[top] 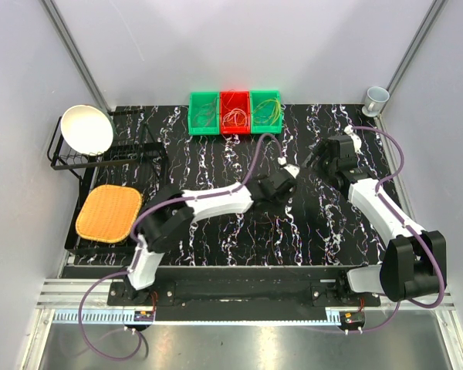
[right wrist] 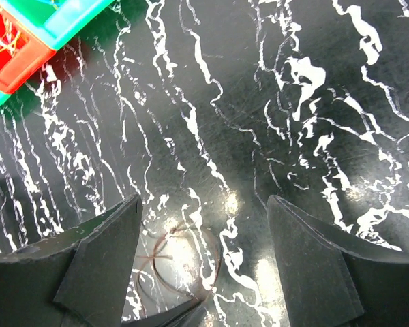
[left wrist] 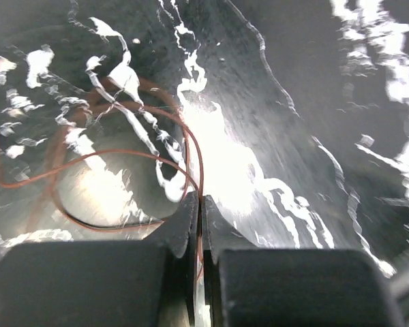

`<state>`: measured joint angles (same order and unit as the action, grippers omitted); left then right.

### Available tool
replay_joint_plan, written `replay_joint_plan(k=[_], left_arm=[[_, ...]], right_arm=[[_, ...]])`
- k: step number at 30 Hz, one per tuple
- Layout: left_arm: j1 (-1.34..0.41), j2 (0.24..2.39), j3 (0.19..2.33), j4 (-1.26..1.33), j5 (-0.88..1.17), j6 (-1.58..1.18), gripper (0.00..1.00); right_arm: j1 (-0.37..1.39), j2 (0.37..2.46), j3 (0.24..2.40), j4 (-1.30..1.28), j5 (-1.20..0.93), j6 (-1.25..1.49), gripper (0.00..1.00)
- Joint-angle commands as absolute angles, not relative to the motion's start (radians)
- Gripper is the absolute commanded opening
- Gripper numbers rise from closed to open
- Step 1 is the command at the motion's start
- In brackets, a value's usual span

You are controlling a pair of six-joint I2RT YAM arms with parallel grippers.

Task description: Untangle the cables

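Left gripper: fingers pressed together, pinching one thin reddish-brown cable at their tips.
Held cable, position: it loops out ahead and to the left of the left fingertips and lies curled on the black marbled table. Several turns overlap, so it reads as one coil or a few strands together; I cannot tell which.
Right gripper: fingers spread wide and holding nothing. It hangs over the table just beside the left gripper.
Below the right gripper: a small reddish loop lies on the table between and just nearer than the spread fingers, touching neither. It is probably the same cable that the left gripper pinches.
Beyond both grippers: three bins stand in a row, touching, a green bin, a red bin and a second green bin.
Bin contents: pale and orange wire curls lie in the red bin and yellow-green ones in the second green bin. A few faint strands show in the first green bin.
Far left of the grippers: a white bowl sits on a wire rack, with an orange woven mat nearer the bases.
Far right: a cup stands at the table corner.
Done, as judged: most of the cables appear to be separated and dropped into bins by colour.
Left, as judged: the pinched loop is not yet binned. The right gripper seems placed to take a strand and pull it free. Other hair-thin wires on the patterned table would be too fine to see from above.
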<state>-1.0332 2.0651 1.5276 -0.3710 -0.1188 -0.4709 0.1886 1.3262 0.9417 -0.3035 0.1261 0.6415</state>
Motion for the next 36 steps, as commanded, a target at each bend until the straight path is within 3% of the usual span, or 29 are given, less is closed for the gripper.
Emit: replay_joint_plan(k=[1, 21, 36], left_arm=[[-0.974, 1.879, 1.468, -0.337, -0.006, -0.480, 0.00], [-0.893, 1.684, 1.370, -0.376, 0.106, -0.428, 0.00], [-0.893, 1.716, 1.330, -0.324, 0.159, -0.459, 0.00]], right_arm=[[0.186, 1.313, 0.937, -0.267, 0.071, 0.647, 0.79], [0.187, 1.292, 0.835, -0.089, -0.457, 0.868, 0.73], [0.219, 1.310, 0.767, -0.101, -0.471, 0.898, 0.71]])
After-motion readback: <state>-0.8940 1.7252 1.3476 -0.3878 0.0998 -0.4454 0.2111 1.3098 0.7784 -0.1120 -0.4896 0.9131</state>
